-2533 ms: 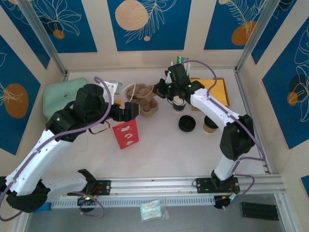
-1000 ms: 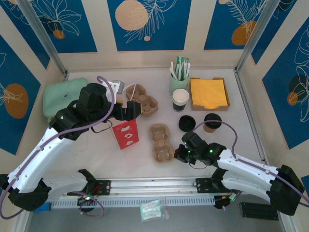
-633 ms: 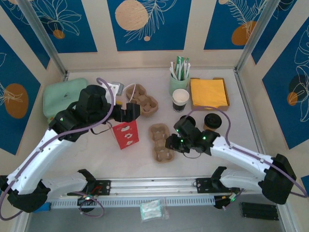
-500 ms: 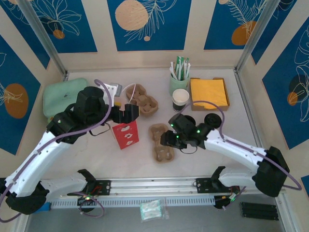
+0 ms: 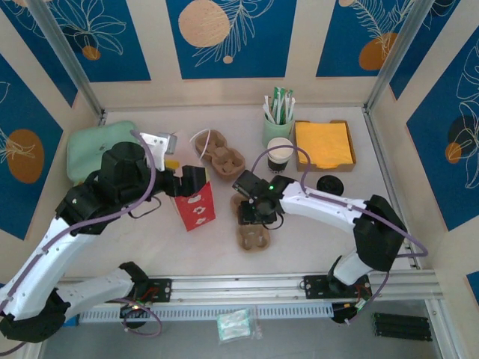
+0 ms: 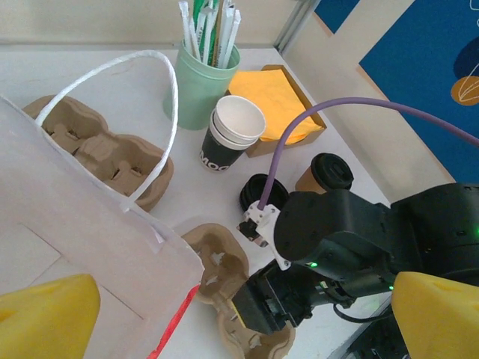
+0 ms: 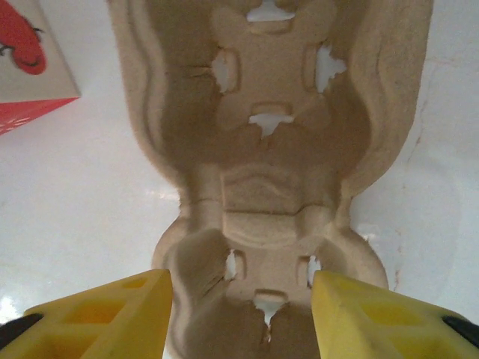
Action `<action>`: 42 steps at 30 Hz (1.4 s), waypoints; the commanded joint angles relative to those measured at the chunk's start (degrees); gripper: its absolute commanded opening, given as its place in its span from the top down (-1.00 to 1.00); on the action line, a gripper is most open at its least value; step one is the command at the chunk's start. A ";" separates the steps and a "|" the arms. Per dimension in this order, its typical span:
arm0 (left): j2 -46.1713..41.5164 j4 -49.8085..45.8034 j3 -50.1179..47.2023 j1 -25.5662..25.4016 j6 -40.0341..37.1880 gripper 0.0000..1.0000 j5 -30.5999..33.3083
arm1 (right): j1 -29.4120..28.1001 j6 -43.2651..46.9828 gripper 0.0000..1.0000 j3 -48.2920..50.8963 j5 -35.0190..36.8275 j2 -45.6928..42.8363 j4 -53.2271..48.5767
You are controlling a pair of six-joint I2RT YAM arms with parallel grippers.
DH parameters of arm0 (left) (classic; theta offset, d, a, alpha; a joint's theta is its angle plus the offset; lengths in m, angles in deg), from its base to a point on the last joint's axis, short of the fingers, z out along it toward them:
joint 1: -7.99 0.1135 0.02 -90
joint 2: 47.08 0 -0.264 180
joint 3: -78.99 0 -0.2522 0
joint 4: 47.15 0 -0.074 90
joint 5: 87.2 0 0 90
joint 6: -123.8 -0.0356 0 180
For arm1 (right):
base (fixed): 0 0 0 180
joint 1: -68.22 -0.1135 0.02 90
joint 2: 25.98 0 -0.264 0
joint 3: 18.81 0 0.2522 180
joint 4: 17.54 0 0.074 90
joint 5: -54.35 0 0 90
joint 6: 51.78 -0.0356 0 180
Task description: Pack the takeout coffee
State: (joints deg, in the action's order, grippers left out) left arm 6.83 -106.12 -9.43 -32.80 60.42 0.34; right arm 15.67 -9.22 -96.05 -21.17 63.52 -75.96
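The takeout coffee (image 5: 329, 185), a small brownish cup with a black lid (image 6: 322, 176), stands upright on the table just behind my right arm, untouched. My right gripper (image 5: 251, 214) hangs open over a brown cardboard cup carrier (image 7: 262, 149) at the table's middle. Its yellow fingertips (image 7: 239, 314) stand apart over the carrier's near half with nothing pinched. My left gripper (image 5: 188, 178) is wide open at the top of the red-and-white bag (image 5: 196, 206). The bag's white wall (image 6: 67, 224) lies between the left gripper's fingers (image 6: 45, 318).
A lidless white cup (image 5: 279, 153) stands behind the carrier, beside a green cup of straws (image 5: 278, 123) and an orange napkin tray (image 5: 323, 143). A second carrier (image 5: 221, 153) lies at the back. A loose black lid (image 6: 258, 196) sits by the coffee. A green pad (image 5: 93, 149) is far left.
My right arm has swung from the back of the table down and nearer, over the carrier, and its jaws have opened from shut. My left arm has drifted slightly left and nearer.
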 commanded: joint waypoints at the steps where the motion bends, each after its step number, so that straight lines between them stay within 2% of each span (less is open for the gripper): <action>1: -1.59 -1.02 -0.54 -0.03 -0.77 -0.99 1.57 | -0.61 1.64 -0.05 -2.31 3.67 2.37 -4.02; 26: -2.63 -1.58 -0.43 0.04 -1.43 -0.99 2.46 | -1.95 2.58 -0.05 -6.92 5.13 10.79 -4.32; 42: -2.65 -1.46 -0.57 0.03 -1.34 -0.99 2.37 | -1.94 2.31 0.09 -6.18 5.63 11.95 -3.58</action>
State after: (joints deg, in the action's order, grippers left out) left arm 5.09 -106.99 -9.60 -32.78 60.31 1.82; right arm 14.16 -6.71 -101.63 -16.49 74.77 -78.89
